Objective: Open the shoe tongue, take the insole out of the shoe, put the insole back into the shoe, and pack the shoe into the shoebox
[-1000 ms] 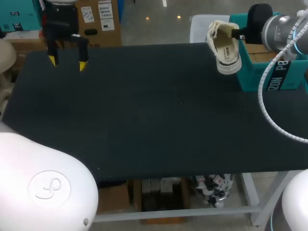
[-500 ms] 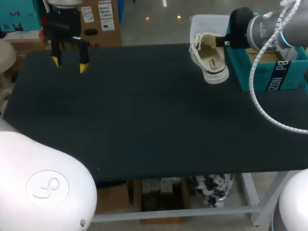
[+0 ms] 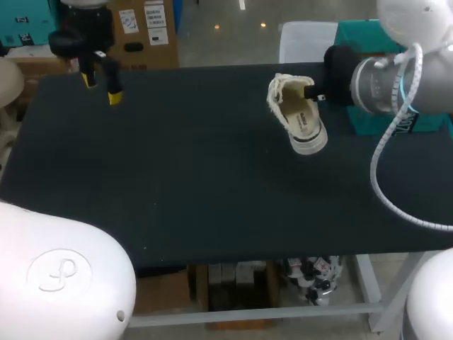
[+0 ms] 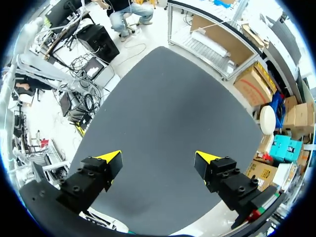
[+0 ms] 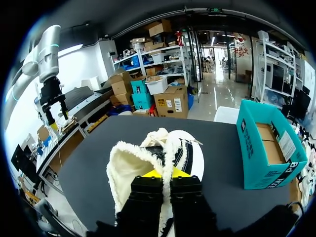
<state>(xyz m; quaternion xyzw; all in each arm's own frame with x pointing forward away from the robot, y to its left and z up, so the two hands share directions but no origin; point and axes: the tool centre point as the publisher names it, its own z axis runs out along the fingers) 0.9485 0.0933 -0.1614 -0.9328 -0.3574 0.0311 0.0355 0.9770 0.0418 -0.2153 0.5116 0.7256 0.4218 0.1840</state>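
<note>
A white, fleece-lined shoe (image 3: 297, 113) hangs above the table's back right part, open side turned toward the front. My right gripper (image 3: 313, 93) is shut on its rim. In the right wrist view the shoe (image 5: 148, 158) spreads out ahead of that gripper (image 5: 162, 174), whose yellow tips pinch the fleecy edge. The teal shoebox (image 5: 266, 143) stands open on the table, off to the side of the shoe; in the head view the shoebox (image 3: 357, 32) is mostly hidden behind my right arm. My left gripper (image 3: 101, 85) hovers open over the back left corner, holding nothing; in its own view the left gripper (image 4: 158, 160) looks down on bare table.
A white bin (image 3: 306, 39) sits just past the table's back edge, near the shoebox. The dark table (image 3: 198, 170) is bare across the middle and front.
My right arm has carried the shoe leftward and toward the front, away from the shoebox. The left gripper has shifted slightly and turned at the back left corner.
</note>
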